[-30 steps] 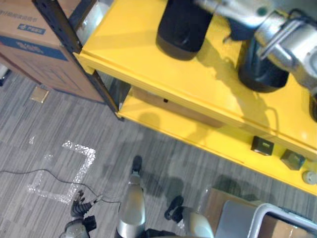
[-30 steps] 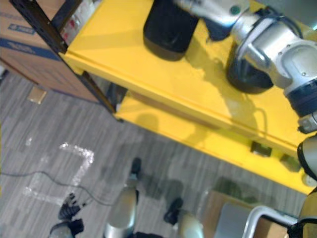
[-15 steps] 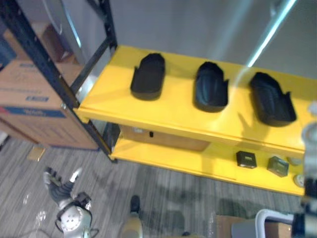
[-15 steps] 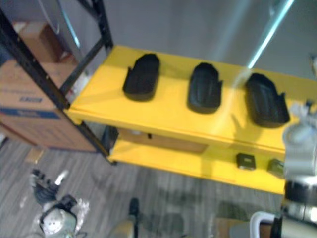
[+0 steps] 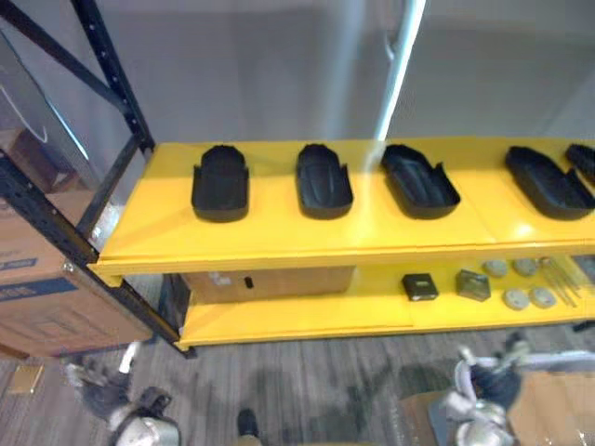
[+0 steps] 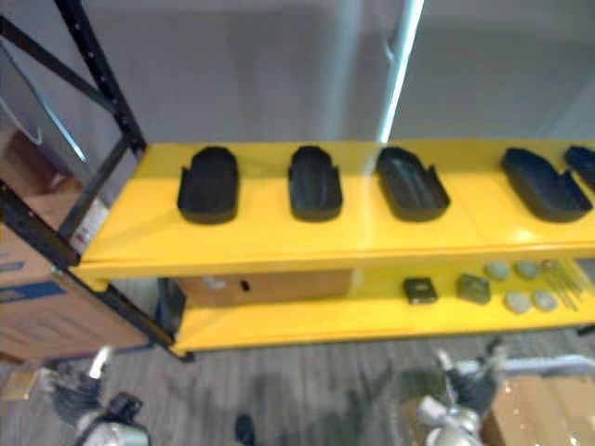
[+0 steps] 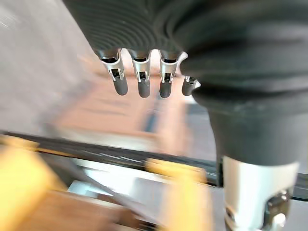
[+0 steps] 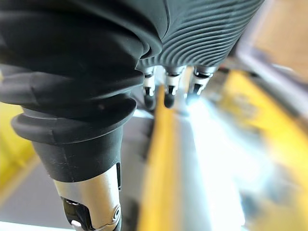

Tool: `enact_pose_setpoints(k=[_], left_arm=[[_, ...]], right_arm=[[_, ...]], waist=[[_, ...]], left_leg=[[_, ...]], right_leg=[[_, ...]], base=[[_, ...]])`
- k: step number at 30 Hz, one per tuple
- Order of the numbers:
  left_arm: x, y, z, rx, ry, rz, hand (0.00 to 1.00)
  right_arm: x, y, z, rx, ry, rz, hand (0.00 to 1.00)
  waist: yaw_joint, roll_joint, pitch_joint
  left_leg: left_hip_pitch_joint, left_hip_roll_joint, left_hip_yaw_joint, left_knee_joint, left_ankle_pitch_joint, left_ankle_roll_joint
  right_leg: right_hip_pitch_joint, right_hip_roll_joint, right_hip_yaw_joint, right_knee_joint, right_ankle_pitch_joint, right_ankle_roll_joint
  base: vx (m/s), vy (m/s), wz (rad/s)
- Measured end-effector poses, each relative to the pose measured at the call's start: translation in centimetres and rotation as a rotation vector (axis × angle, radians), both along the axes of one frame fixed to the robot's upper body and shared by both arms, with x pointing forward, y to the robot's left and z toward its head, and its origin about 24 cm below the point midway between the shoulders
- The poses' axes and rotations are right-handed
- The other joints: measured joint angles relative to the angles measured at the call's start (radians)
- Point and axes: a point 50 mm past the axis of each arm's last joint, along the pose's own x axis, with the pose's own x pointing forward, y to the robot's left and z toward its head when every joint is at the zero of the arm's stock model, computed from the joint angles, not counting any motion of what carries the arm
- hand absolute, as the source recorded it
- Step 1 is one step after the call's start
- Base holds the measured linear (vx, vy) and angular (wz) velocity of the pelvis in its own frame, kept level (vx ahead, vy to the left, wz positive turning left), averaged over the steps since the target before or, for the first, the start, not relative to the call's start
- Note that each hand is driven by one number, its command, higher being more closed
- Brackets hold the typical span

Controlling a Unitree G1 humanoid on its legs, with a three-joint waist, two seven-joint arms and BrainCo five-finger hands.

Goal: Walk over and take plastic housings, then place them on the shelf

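Right arm now withdrawn from over the shelf; my head view has pulled back to take in the whole row. Five black plastic housings (image 5: 323,179) lie spaced along the top tier of the yellow shelf (image 5: 279,243). I judge them light, stiff and smooth-walled, best pinched across the long side rims. Left hand (image 7: 139,82) and right hand (image 8: 168,94) are held up in front of me, fingers spread, empty.

We see the last housing (image 5: 586,160) cut off by the right edge, and the cardboard box (image 5: 33,288) cut off by the left one. The small parts (image 5: 517,282) on the lower shelf (image 5: 307,311) are too small to name (some look round). What lies past the left hand (image 7: 144,77) is too blurred to tell.
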Motion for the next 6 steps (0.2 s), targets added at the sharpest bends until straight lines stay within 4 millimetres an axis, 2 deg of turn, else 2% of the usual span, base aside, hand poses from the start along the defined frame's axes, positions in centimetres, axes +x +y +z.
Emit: enact_pose_setpoints(k=[3,6], left_arm=[[-1.8,-1.5,-3.7,-0.110,0.206,-0.018,0.00],[-3.6,-2.0,-5.6,-0.182,0.329,-0.012,0.00]], right_arm=[[-0.7,0.9,-3.8,0.158,0.169,-0.022,0.00],[-2.8,0.6,-6.2,0.294,0.291,-0.122,0.00]], waist=[[0.009,0.001,-0.003],[0.018,0.006,0.000]], left_leg=[[0.011,-0.018,-0.003,0.000,-0.005,0.003],[0.012,-0.034,-0.007,0.000,-0.009,0.009]], right_leg=[[0.015,-0.010,-0.002,0.000,-0.008,0.001],[0.025,-0.019,-0.005,-0.008,-0.014,-0.003]], base=[[0.00,0.023,0.04],[0.00,0.032,0.10]])
